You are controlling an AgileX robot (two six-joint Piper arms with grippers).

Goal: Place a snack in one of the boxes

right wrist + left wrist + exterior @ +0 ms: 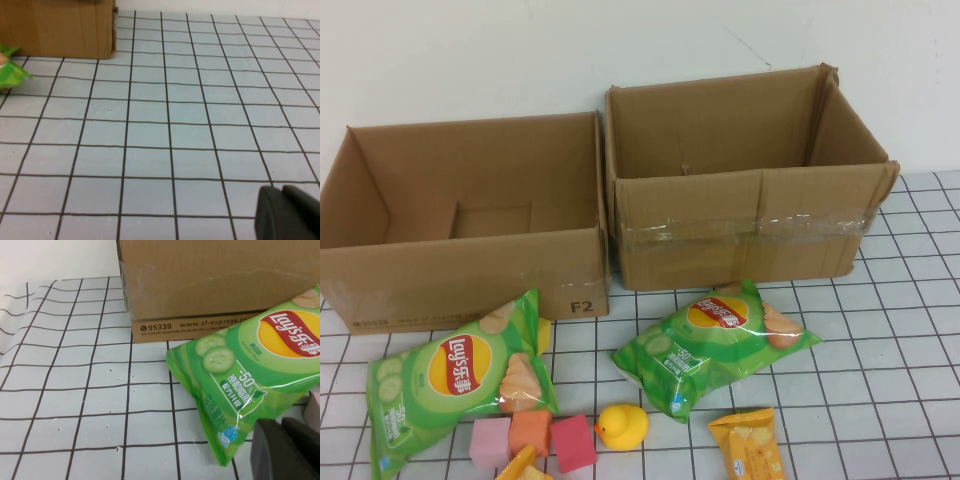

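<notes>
A: Snacks first. Two green chip bags lie on the gridded cloth [910, 330] in front of the boxes. The left bag [455, 375] sits at the lower left of the high view, just below the left box [470, 215]. The right bag [715, 345] lies near the centre, just below the right box [750, 180]. An orange packet [750, 445] rests at the bottom edge, right of centre.

B: Anything inside the boxes?

A: Both stand open at the top. What shows of their insides is bare cardboard.

B: What else is down there?

A: A yellow duck [621, 426] between the bags, and three foam blocks [532, 440] in pink, orange and red beside it, under the left bag.

B: Where are the grippers?

A: The high view shows neither. The left wrist view has the left gripper [287, 450] as a dark shape in the lower right corner, just beside the left bag [255, 375], with the left box [215, 285] above. The right wrist view has the right gripper [290, 212] in its lower right corner over bare cloth, the right box [57, 27] at the upper left.

B: Spread or closed?

A: Both are closed.
</notes>
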